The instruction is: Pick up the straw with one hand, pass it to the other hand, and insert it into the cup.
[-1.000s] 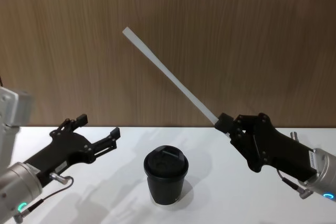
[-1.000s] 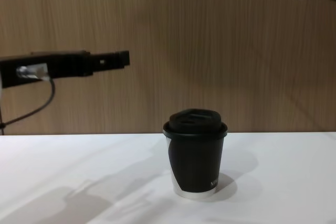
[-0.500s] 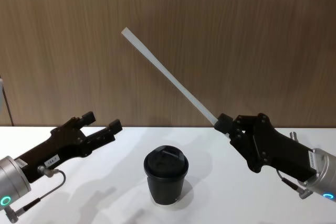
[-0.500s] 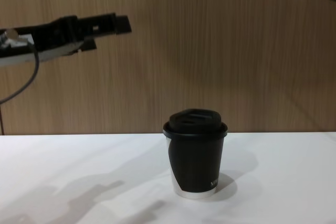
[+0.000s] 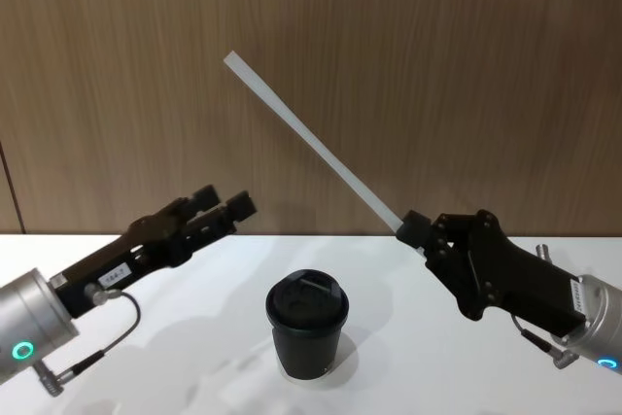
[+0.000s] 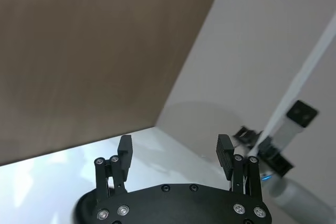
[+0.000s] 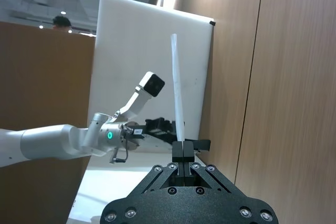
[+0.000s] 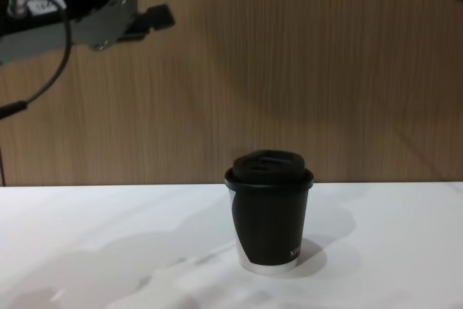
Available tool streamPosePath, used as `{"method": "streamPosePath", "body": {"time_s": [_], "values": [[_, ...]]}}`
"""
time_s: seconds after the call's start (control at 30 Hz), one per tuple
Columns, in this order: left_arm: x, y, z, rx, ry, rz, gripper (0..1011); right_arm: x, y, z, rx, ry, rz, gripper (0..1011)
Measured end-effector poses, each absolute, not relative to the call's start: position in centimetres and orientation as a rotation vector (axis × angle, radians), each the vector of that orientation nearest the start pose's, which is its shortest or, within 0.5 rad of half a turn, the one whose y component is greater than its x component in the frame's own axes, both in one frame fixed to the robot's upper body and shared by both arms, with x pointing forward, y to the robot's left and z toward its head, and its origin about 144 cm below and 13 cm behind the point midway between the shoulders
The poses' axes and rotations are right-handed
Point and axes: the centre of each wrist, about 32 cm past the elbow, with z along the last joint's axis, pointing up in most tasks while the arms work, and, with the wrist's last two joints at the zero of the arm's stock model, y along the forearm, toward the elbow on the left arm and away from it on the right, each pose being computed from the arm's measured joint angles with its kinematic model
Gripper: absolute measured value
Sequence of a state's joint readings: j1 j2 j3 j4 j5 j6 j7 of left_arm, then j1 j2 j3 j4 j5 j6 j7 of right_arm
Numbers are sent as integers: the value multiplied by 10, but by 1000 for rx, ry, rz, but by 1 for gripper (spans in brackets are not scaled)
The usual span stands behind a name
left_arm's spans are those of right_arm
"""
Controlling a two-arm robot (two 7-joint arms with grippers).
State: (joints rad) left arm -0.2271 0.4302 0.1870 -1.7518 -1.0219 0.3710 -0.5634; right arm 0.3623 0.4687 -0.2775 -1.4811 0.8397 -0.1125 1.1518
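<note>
White straw [image 5: 311,148] is pinched by its lower end in the closed jaws of the right gripper [image 5: 416,231], the cup [image 5: 307,329] standing below, while the left gripper [image 5: 225,204], jaws parted and empty, hangs short of the shaft: handover seems next, needing those jaws to straddle it

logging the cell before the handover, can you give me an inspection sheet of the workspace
surface: white table, carrying the cup.
job's things: cup upright mid-table, lid on; straw held aloft, slanting up toward the left, not in the cup.
clutter: nothing seen.
pincers: right pincer shut on the straw's lower end; left pincer open, empty, raised above the table, apart from the straw.
cables: thin dark cable loops below the left wrist.
surroundings: wood-panel wall behind the table.
</note>
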Motion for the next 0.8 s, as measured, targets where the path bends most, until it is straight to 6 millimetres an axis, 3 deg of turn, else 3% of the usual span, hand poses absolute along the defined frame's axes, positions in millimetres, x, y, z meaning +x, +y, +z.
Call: {"method": "streamPosePath", "body": {"time_s": [0.43, 0.8], "values": [[509, 249, 1284, -443, 374, 364, 1003, 542, -296, 1243, 372, -154, -203, 5], [509, 249, 1285, -471, 353, 268, 1003, 542, -296, 1243, 372, -154, -204, 5]]}}
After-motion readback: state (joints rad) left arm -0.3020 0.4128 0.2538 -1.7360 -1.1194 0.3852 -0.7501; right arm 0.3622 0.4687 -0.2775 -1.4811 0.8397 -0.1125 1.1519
